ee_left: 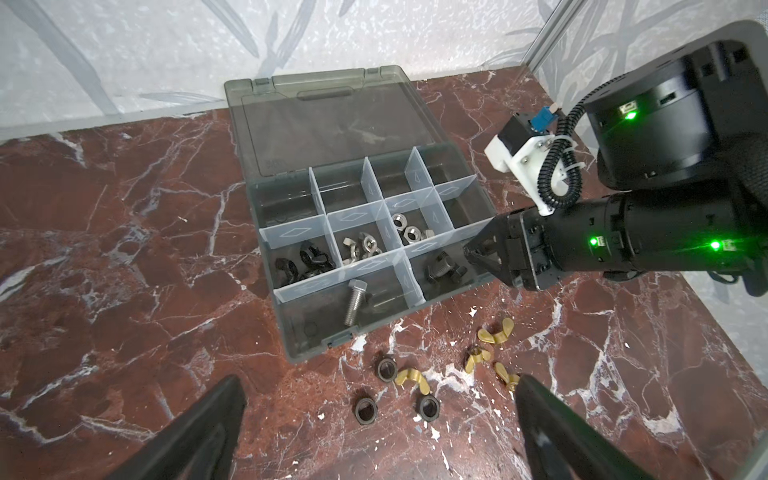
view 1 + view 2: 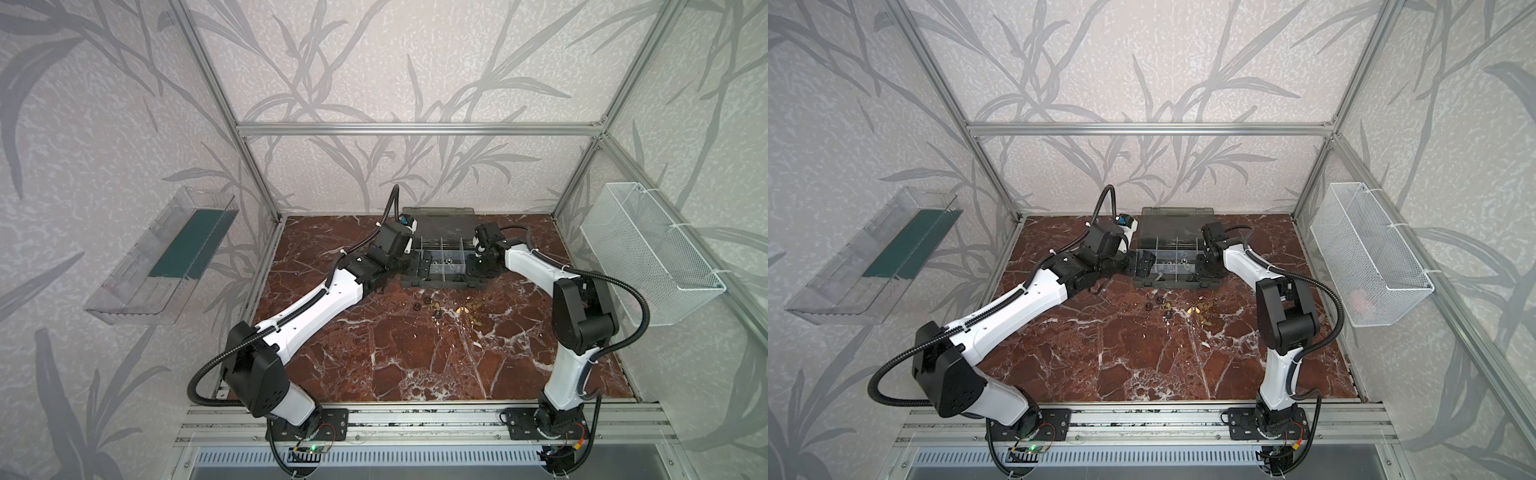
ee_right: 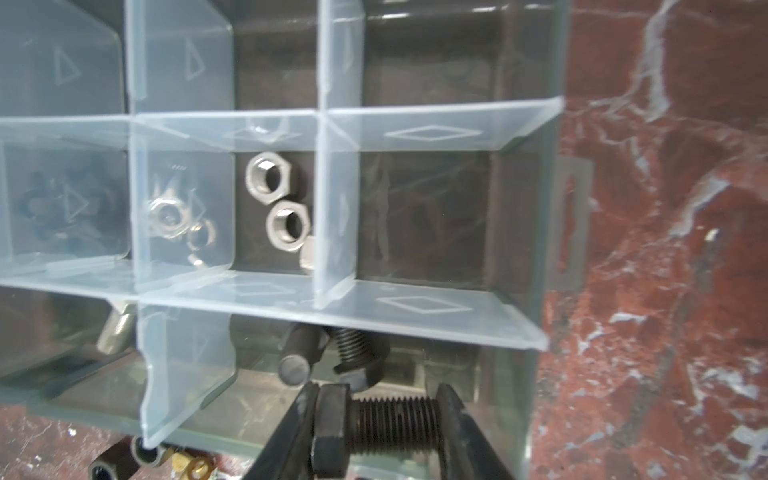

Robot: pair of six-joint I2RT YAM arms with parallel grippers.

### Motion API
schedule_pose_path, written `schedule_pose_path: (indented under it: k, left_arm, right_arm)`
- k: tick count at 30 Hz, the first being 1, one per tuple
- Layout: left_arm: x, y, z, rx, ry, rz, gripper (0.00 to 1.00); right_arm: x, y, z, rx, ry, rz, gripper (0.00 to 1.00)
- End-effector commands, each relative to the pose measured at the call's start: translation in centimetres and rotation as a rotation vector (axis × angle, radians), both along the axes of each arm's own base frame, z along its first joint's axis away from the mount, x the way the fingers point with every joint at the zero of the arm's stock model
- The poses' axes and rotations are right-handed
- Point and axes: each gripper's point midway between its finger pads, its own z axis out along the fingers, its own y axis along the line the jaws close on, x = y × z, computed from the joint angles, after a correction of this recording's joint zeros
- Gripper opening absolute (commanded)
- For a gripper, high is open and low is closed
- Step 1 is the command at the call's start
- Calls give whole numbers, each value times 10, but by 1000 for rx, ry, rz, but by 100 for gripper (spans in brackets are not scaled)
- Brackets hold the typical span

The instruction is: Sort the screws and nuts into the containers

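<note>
- The black screw (image 3: pixel 390 428) is being clamped lengthwise by the right gripper (image 3: pixel 374 419) in the right wrist view. Its head is pressing on one finger and its thread end on the other.
- It is hanging over the corner compartment of the organiser case (image 3: pixel 513 232), where two more black screws (image 3: pixel 299 357) are lying. It seems to be clear of the floor, though the blur makes that unsure.
- Silver hex nuts (image 3: pixel 270 178) are sitting in the compartment beyond.
- In the left wrist view the left gripper (image 1: pixel 378 380) is standing spread wide, gripping nothing. It is hovering over three black nuts (image 1: pixel 386 368) and four brass wing nuts (image 1: pixel 494 332) on the table (image 1: pixel 124 249), just in front of the case.
- There too, a silver screw (image 1: pixel 355 305) is lying alone in a front compartment. Black wing nuts (image 1: pixel 303 262) and silver wing nuts (image 1: pixel 359 247) are filling two middle ones.
- In both top views the case is sitting open at the back of the table, its lid (image 2: pixel 440 226) (image 2: pixel 1177 224) lying flat behind it. The left gripper (image 2: pixel 422 266) (image 2: pixel 1144 264) is hanging at the case's left end and the right gripper (image 2: pixel 473 270) (image 2: pixel 1202 268) at its right end.
</note>
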Motion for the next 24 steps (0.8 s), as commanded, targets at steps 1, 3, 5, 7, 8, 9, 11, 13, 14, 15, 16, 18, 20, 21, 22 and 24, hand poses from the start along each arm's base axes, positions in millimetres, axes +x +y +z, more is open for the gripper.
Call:
schedule_pose_path:
  k: [1,3,5,7,8,9,11,13,14,15,16,18,20,21,22,24]
  left_arm:
    - [3,-3,2,18,-47,-45,99]
    - [2,-4,0,12,-35,-48,99]
    - [0,-5,-4,13,-18,-55,99]
    - [-2,-4,-10,17,5,-49,100]
    - [-3,-4,-12,15,17,-48,99]
    - [-4,-3,-14,15,28,-48,99]
    - [-8,-3,-19,16,57,-51,99]
    - [-11,-1,-25,22,80,-45,100]
    - [-13,-2,-27,23,94,-48,99]
    - [-14,-2,-30,23,106,-50,99]
    - [-15,-1,-31,21,118,-46,99]
    - [-17,0,-37,19,142,-31,99]
    - [-19,1,-43,17,167,-21,99]
    - [-20,2,-46,18,177,-16,100]
    - [-21,2,-49,19,189,-12,99]
    - [-24,4,-54,22,210,-5,100]
  right_arm:
    - [1,-2,-7,-20,12,8,41]
    - [0,-2,-10,-20,20,9,43]
    - [0,-1,-12,-20,24,11,46]
    - [0,-1,-11,-17,21,13,48]
    - [-1,-1,-11,-17,23,13,49]
    - [-1,-1,-11,-14,22,12,51]
    - [-3,-1,-9,-15,17,14,54]
    - [-4,-1,-6,-13,14,16,56]
    - [-4,-2,-4,-11,12,17,57]
    - [-5,-1,-2,-7,8,18,58]
    - [-6,-1,1,-5,4,19,60]
    - [-8,0,8,3,-10,23,61]
    - [-10,0,17,10,-26,28,62]
    - [-11,0,21,14,-33,30,63]
    - [-13,0,25,17,-39,31,64]
    - [-16,0,34,27,-55,36,65]
